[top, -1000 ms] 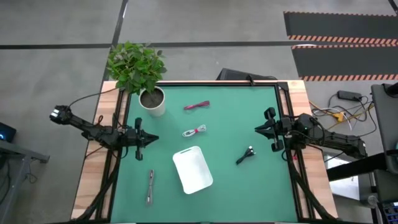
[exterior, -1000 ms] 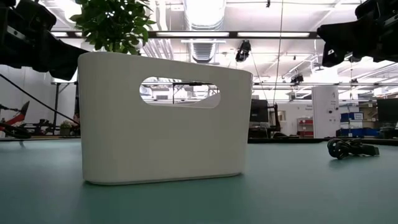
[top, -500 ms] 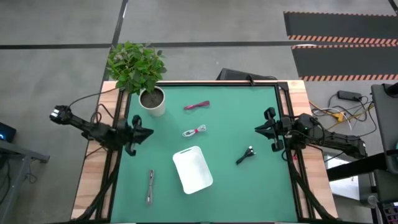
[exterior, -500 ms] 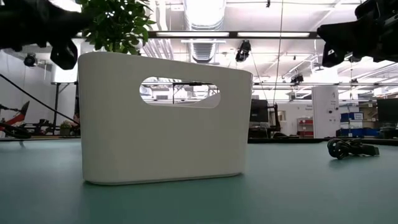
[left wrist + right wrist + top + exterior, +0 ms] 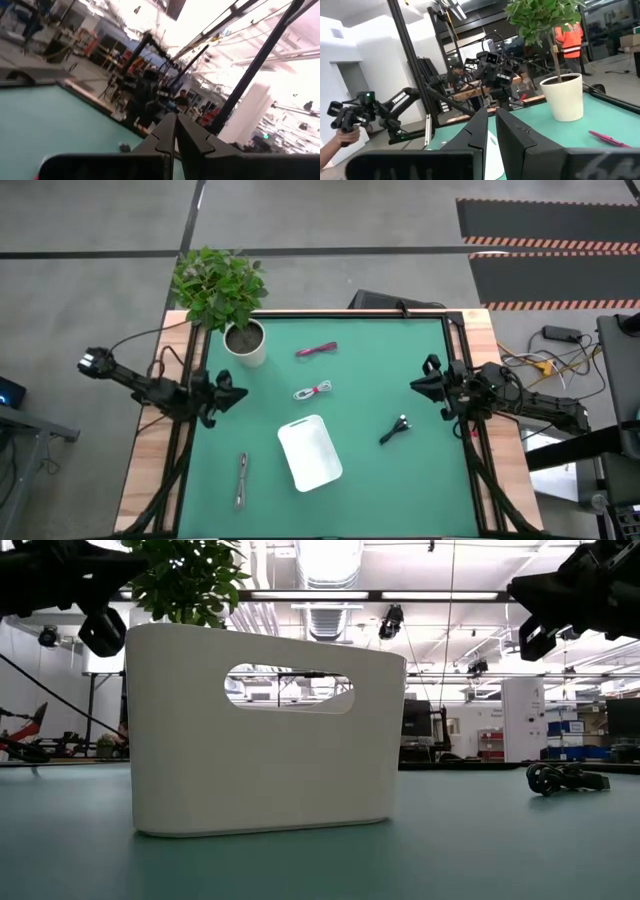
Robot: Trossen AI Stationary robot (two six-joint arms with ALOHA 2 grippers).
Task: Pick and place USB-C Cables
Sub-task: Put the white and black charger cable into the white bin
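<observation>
Four USB-C cables lie on the green table: a magenta one [image 5: 317,350] at the far middle, a white one [image 5: 313,391] below it, a black one [image 5: 396,429] toward the right, and a grey one [image 5: 241,478] at the near left. The white tray [image 5: 310,452] stands near the table's middle. My left gripper [image 5: 236,393] hovers shut at the left edge, above the table. My right gripper [image 5: 420,385] hovers shut at the right edge. Both are empty and point toward the table's middle. In the low view the black cable [image 5: 565,778] lies right of the tray [image 5: 265,730].
A potted plant [image 5: 243,340] in a white pot stands at the far left corner, close to my left arm. Black frame rails [image 5: 455,340] run along the table's edges. In the right wrist view, a person's hand [image 5: 345,127] shows beyond the table.
My left gripper has risen a little, tipped its fingers upward and rolled about its own axis, staying shut. My right gripper has rolled slightly in place. The cables and the tray have stayed where they were.
</observation>
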